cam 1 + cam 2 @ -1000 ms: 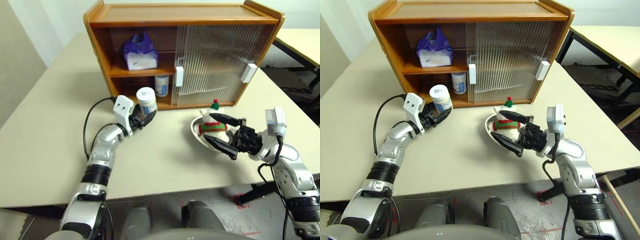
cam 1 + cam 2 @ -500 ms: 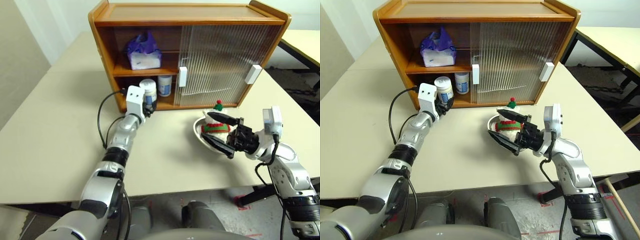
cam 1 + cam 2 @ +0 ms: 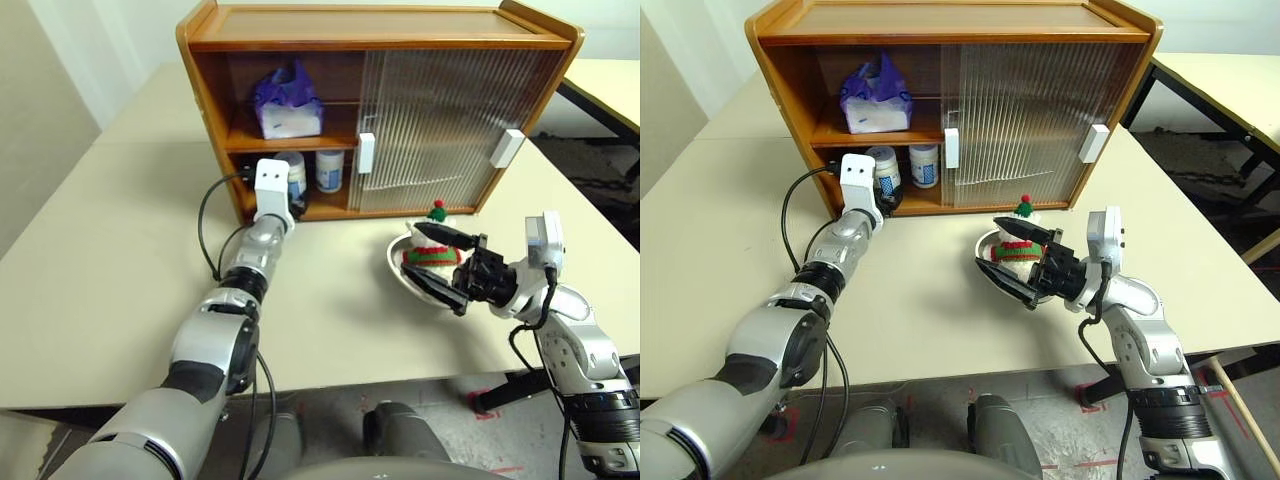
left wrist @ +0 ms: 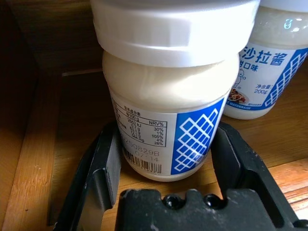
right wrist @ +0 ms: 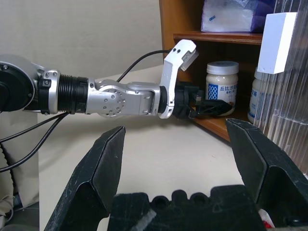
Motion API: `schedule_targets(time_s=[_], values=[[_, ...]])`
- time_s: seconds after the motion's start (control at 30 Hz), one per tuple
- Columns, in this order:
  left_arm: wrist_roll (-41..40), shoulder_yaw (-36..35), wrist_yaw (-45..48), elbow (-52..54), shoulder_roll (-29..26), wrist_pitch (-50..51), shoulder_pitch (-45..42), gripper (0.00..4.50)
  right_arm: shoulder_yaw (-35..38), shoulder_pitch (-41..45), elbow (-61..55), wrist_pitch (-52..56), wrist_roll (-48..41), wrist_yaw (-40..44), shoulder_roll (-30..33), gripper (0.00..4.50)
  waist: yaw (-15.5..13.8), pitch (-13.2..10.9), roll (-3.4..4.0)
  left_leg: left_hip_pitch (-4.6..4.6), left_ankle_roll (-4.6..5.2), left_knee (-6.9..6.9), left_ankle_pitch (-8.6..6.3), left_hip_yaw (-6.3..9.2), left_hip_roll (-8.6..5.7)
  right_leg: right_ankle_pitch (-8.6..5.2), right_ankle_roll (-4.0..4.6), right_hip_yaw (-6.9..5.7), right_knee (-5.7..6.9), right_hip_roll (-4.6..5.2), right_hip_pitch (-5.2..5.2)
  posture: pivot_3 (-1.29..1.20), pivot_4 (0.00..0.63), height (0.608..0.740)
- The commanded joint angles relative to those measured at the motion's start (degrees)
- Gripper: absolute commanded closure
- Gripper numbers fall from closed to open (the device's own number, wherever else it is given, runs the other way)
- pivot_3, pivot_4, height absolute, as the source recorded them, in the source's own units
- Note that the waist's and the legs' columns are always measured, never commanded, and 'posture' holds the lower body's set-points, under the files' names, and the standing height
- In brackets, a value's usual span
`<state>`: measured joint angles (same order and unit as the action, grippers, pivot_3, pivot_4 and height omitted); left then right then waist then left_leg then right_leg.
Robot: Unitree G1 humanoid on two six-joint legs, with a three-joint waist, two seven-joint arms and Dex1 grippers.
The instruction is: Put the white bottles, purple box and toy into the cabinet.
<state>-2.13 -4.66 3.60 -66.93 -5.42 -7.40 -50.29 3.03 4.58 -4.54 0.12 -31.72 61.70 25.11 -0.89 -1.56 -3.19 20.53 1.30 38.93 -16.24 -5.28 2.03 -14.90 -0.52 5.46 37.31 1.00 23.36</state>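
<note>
The left gripper (image 4: 163,159) reaches into the open lower compartment of the cabinet (image 3: 370,25), its two black fingers (image 4: 103,168) pinching a white bottle (image 4: 166,96) low on its sides; the bottle stands upright on the wooden floor of that compartment. Its label shows a blue panel with a white grid, a barcode, and a nutrition table with "NRV%" and a column of percentages (the smaller print is too fine to read). Just beside it stands the second white bottle (image 4: 269,62), its label printed in blue Chinese characters, with "200g" beneath. On the upper shelf sits the purple box (image 3: 284,103). The right gripper (image 3: 440,262) hovers with its fingers spread wide around the toy (image 3: 431,248), which lies in a white bowl (image 3: 400,277) on the table (image 3: 100,250) before the closed ribbed door (image 3: 440,120).
</note>
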Motion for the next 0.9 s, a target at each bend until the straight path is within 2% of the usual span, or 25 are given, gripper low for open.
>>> schedule_targets(time_s=[0.03,0.23,0.37,0.4,0.67,0.9], values=[[0.62,-0.63,-1.05,-3.07,-0.09,-0.82,-1.76,1.50,0.00,-0.03,-0.97,-0.29,0.32,0.03,0.26,0.00,-0.01,0.00,-0.01,0.00,0.00,0.00,0.00,0.00,0.00,0.00,0.00,0.00,0.00,0.00,0.00,0.05,0.000,0.740],[1.10,-0.67,-2.08,-5.41,-0.73,-0.85,-3.72,1.50,0.20,0.42,-0.60,-0.47,0.36,0.10,0.40,0.00,0.10,-0.01,-0.02,-0.01,-0.03,0.00,-0.01,0.00,-0.01,-0.01,-0.04,0.00,0.01,0.00,0.00,0.04,0.000,0.740],[1.08,-0.90,-1.79,-5.71,-0.76,-0.55,-3.97,0.15,0.35,0.42,-0.56,-0.57,0.37,0.18,0.59,0.00,0.08,-0.02,-0.04,0.00,-0.02,0.00,-0.01,0.00,-0.02,-0.01,-0.03,0.00,0.01,0.00,0.01,0.05,0.000,0.740],[1.11,-0.87,-1.40,-5.52,-0.69,-0.68,-3.74,0.04,0.38,0.37,-0.54,-0.61,0.37,0.22,0.62,0.00,0.07,-0.02,-0.04,0.01,-0.02,0.00,-0.01,0.00,-0.02,-0.01,-0.02,0.00,0.00,0.00,0.01,0.05,0.000,0.740],[0.64,-0.22,1.30,1.07,0.53,-2.08,2.44,0.04,0.43,0.04,-0.65,-0.70,0.22,0.44,0.74,0.00,0.11,-0.02,-0.04,0.00,-0.03,-0.01,-0.01,0.00,-0.01,0.03,0.05,0.01,0.02,0.00,0.01,0.06,0.000,0.740],[2.09,3.34,3.83,19.29,0.37,2.80,12.62,0.04,0.35,0.60,0.49,-0.85,0.27,1.03,0.85,0.00,-0.02,-0.02,-0.05,0.00,-0.03,0.00,-0.02,0.00,0.02,0.07,0.10,0.03,0.03,0.02,0.01,0.09,0.000,0.740]])
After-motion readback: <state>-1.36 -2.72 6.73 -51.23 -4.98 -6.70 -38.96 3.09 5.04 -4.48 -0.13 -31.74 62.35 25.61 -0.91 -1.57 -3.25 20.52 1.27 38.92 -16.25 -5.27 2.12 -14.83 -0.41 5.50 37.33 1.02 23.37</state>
